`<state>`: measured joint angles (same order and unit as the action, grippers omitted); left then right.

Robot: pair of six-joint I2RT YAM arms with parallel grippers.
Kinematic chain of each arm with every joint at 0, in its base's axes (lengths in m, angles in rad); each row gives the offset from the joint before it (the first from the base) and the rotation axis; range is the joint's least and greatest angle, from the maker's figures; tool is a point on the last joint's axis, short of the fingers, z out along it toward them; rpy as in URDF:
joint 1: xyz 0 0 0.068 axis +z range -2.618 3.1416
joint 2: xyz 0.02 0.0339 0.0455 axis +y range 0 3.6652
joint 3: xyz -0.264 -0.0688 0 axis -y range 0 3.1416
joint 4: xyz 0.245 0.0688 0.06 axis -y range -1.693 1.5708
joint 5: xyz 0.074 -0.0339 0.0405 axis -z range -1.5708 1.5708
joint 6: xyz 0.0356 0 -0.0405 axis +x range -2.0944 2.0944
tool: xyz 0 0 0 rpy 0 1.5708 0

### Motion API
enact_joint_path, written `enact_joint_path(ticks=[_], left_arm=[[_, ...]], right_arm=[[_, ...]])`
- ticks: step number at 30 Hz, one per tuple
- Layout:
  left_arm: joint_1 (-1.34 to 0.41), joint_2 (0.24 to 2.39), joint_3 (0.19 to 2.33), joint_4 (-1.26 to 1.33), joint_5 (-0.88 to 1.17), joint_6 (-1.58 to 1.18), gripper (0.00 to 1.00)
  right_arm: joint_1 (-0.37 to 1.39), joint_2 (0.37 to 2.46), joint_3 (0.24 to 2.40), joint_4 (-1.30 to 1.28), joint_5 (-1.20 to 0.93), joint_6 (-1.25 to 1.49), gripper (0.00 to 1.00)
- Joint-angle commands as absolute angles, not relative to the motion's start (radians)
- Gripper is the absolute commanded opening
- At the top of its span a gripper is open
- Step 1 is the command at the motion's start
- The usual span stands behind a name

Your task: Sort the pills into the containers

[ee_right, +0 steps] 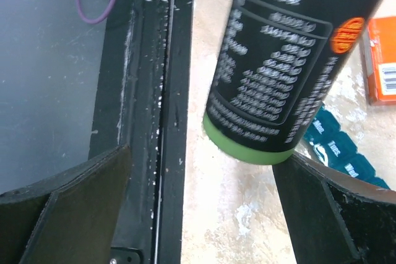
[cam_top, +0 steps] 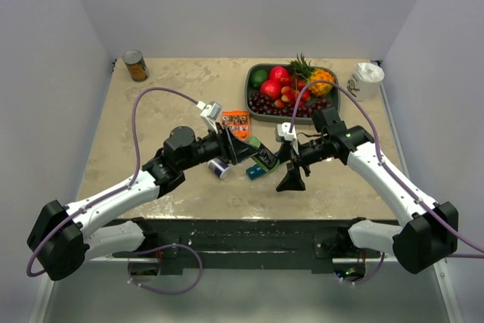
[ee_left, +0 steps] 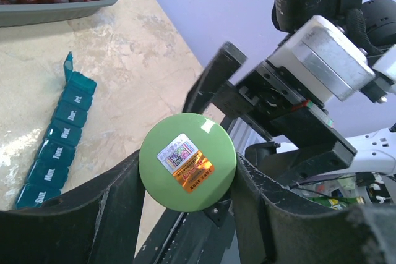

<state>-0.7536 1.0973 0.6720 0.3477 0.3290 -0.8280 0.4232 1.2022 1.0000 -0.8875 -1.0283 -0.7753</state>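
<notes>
left hand point(ee_left: 185, 214) clamped on green-capped bottle point(ee_left: 187, 162) | right hand point(ee_right: 207, 180) spread, above table | containers point(ee_left: 57, 133) nearby

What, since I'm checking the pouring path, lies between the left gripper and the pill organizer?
Only bare tabletop, shown in the left wrist view: the left gripper, shut on a green-ended bottle, sits apart from the pill organizer.

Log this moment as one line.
left gripper: shut on black bottle, green end | right gripper: open, bottle between fingers | pill organizer: on table, end lid open
</notes>
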Motion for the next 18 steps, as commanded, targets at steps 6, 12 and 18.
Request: enact_joint_path(ticks=[6,12,18], left_arm=[[-0.759,1.095,0.683,0.454,0.342,-0.853,0.00],[-0.759,1.115,0.683,0.468,0.307,-0.873,0.00],[-0.759,1.115,0.655,0.520,0.249,-0.926,0.00]], right_arm=[[0.420,1.224,1.063,-0.634,-0.940,-0.453,0.99],[0.422,1.264,1.078,-0.577,-1.026,-0.335,0.99],[0.422,1.292,1.048,-0.490,-1.074,-0.224,0.95]])
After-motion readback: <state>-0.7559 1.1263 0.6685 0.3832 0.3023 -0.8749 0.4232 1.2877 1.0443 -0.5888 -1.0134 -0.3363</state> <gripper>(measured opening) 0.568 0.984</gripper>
